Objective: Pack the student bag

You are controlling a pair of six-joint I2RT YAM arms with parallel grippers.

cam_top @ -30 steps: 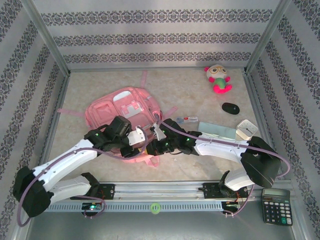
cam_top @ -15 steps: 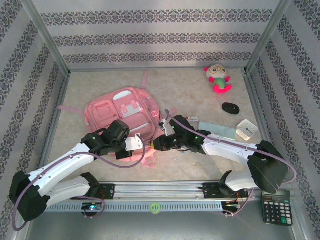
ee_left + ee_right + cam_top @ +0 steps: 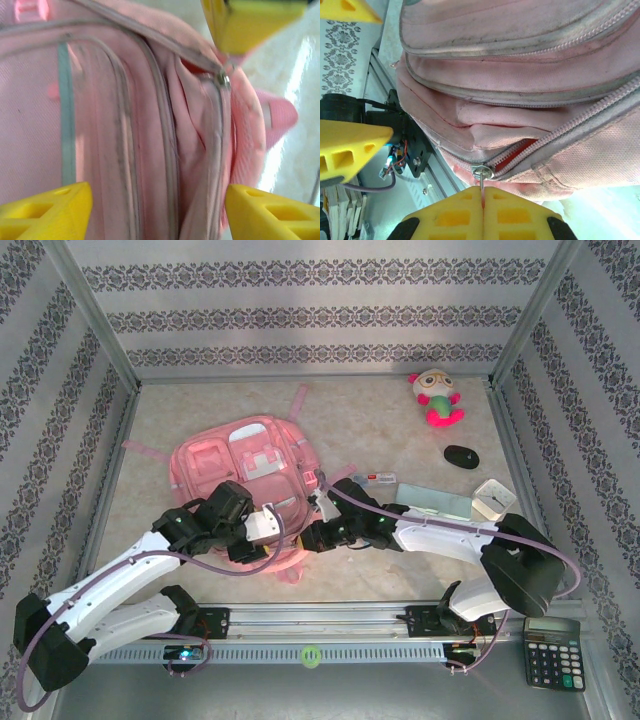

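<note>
Student bag [image 3: 245, 455] is lying flat on the table [image 3: 400, 420], left of centre, just ahead of both arms. Right gripper [image 3: 482, 192] is pinching the bag's little metal zip pull [image 3: 482, 172] at the near edge, with the zip gaping a bit. Left gripper [image 3: 157, 212] is hovering over the pink fabric, fingers spread wide.

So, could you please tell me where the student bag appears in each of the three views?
Top external: the student bag lies centre-left, just beyond both arms.
Left wrist: the student bag spans the frame from the left edge.
Right wrist: the student bag covers the top and right.
Shared landmark: the metal zip pull in both wrist views, pinched by the right gripper.
</note>
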